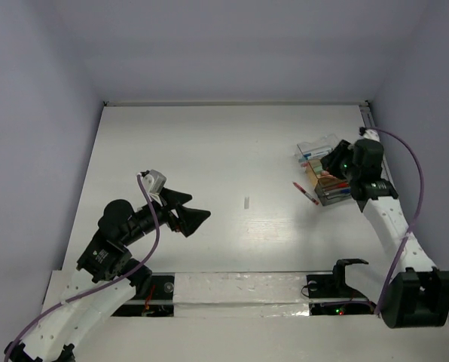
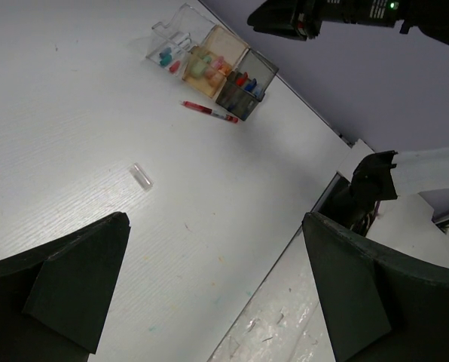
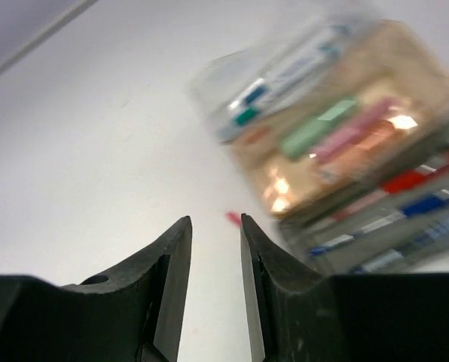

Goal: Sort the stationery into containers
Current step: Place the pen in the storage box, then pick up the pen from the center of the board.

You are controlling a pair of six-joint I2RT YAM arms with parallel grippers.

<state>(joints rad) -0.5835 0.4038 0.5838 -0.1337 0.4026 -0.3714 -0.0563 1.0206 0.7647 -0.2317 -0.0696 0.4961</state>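
The containers (image 1: 320,170) stand at the right of the table: a clear box, an orange-tan box and a grey box joined side by side. They also show in the left wrist view (image 2: 209,64) and, blurred, in the right wrist view (image 3: 345,136). A green marker (image 3: 319,124) and a pink piece (image 3: 360,124) lie in the orange-tan box, and blue and red pens (image 3: 405,196) in the grey one. A red pen (image 1: 306,194) lies on the table beside the boxes. My right gripper (image 1: 333,161) hovers over the boxes, narrowly open and empty (image 3: 214,220). My left gripper (image 1: 194,215) is wide open and empty, mid-table.
A small clear piece (image 1: 246,202) lies alone on the white table, also seen in the left wrist view (image 2: 141,176). Grey walls close the table at the back and sides. A taped strip (image 1: 239,290) runs along the near edge between the arm bases.
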